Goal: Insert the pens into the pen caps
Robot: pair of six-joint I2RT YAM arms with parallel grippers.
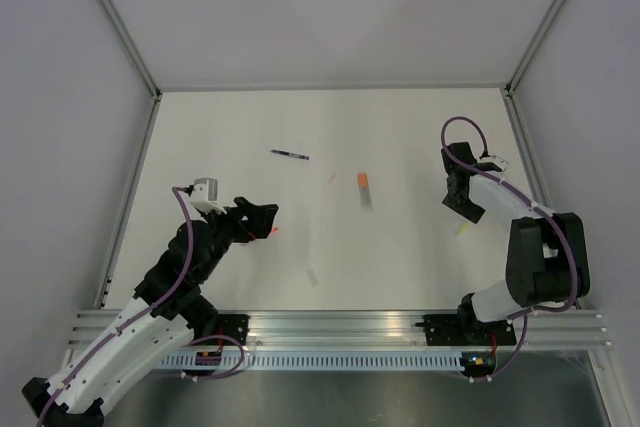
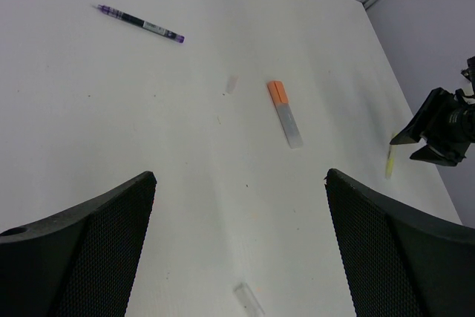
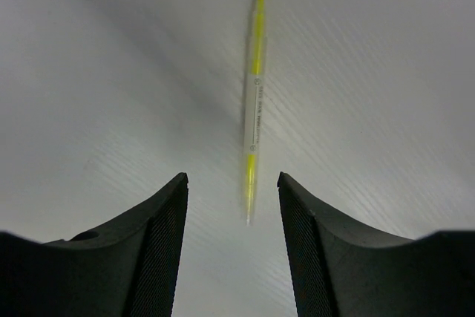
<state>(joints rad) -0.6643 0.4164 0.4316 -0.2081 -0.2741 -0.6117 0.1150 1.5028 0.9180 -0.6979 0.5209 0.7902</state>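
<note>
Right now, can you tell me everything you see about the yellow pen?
The yellow pen is long and thin and looks like plastic. Its middle is pale and see-through, with tiny dark print too small to read. Both ends are bright yellow, and the near end narrows to a fine tip. It lies flat on the white table, on the right side, alone. The right pincer is open, one finger on each side of that tip. Only the table seems to touch the pen.
</note>
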